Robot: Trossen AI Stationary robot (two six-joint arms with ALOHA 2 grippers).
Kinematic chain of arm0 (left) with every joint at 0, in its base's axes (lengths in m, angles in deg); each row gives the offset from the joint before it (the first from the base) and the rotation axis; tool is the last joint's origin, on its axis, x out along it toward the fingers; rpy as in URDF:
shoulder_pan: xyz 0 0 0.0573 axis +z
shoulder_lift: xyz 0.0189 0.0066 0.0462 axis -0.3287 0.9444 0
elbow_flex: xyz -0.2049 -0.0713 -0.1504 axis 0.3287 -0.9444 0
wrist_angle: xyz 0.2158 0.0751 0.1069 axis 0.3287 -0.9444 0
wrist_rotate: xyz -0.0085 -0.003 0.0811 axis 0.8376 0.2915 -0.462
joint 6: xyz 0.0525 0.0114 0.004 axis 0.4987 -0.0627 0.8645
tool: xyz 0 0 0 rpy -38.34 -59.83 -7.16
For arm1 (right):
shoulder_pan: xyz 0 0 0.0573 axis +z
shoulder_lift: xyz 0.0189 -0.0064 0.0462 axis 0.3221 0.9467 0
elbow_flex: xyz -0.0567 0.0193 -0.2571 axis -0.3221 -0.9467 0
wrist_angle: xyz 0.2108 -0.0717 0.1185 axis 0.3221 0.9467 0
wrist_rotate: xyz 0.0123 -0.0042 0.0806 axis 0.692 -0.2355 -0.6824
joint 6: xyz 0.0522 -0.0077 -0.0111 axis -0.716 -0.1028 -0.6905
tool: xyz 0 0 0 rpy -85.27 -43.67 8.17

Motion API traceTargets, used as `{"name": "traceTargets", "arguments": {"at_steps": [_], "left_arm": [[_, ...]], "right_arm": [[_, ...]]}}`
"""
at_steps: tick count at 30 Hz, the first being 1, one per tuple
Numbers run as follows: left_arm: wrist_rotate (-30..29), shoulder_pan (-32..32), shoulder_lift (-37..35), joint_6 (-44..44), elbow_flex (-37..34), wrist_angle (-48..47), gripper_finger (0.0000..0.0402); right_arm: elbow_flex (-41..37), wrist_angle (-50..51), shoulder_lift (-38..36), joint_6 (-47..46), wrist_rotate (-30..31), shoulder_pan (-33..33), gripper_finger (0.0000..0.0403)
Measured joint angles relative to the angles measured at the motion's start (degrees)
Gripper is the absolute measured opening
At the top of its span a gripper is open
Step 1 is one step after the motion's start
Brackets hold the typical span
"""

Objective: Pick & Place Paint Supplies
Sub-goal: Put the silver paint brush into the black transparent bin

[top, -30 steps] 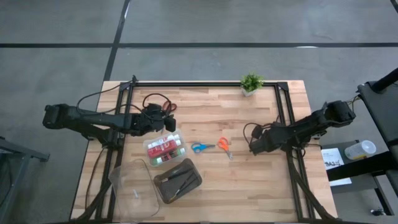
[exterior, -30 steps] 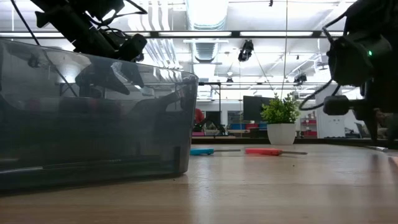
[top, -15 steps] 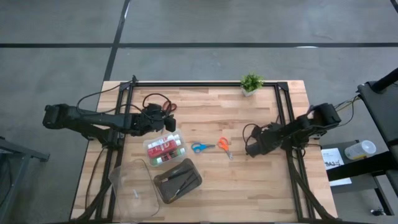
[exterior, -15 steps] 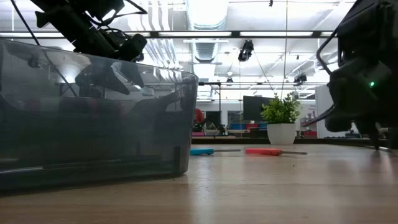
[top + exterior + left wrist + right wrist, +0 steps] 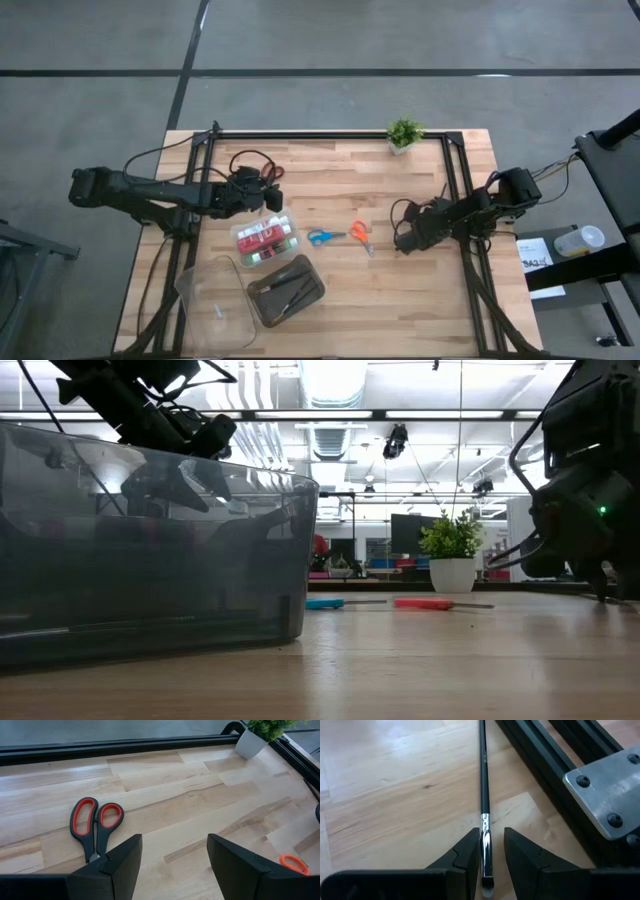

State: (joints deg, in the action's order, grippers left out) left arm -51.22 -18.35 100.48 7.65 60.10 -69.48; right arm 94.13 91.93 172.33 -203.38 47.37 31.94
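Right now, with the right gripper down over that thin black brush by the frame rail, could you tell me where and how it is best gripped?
Grip the thin black brush at its silver ferrule, coming straight down from above. It lies flat on the table, its length running between the right gripper fingers, so they would close across its width. The frame rail alongside probably rules out a sideways approach.

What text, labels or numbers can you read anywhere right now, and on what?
No text can be read in any view.
Paint tubes in their clear box: labels too small to read.
Paper off the table's right edge: dark print, too blurred to read.
Black brush between the right gripper's fingers: small mark on the handle, not readable.
Red scissors: no marking visible.
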Motion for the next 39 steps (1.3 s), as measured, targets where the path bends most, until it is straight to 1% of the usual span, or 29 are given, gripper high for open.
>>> {"name": "traceTargets", "arguments": {"at_steps": [24, 27, 33, 35, 39], "left_arm": [[0.00, -0.02, -0.02, 0.00, 0.00, 0.00, 0.0232], [-0.02, 0.00, -0.02, 0.00, 0.00, 0.01, 0.0232], [-0.01, 0.00, -0.02, -0.01, 0.00, 0.00, 0.0232], [-0.02, 0.00, -0.02, 0.00, 0.00, 0.02, 0.0232], [0.00, 0.00, -0.02, -0.01, 0.00, 0.00, 0.0232]], "right_arm": [[-0.23, -1.36, 0.20, -0.64, 0.40, -0.04, 0.0088], [-0.23, -1.45, 0.20, -1.26, 0.08, -0.04, 0.0075], [-0.10, -1.67, 0.20, -2.18, -0.20, -0.04, 0.0018], [-0.08, -1.60, 0.20, -2.18, -0.35, -0.04, 0.0015], [-0.10, -1.62, 0.20, -2.15, -0.47, -0.07, 0.0025]]}}
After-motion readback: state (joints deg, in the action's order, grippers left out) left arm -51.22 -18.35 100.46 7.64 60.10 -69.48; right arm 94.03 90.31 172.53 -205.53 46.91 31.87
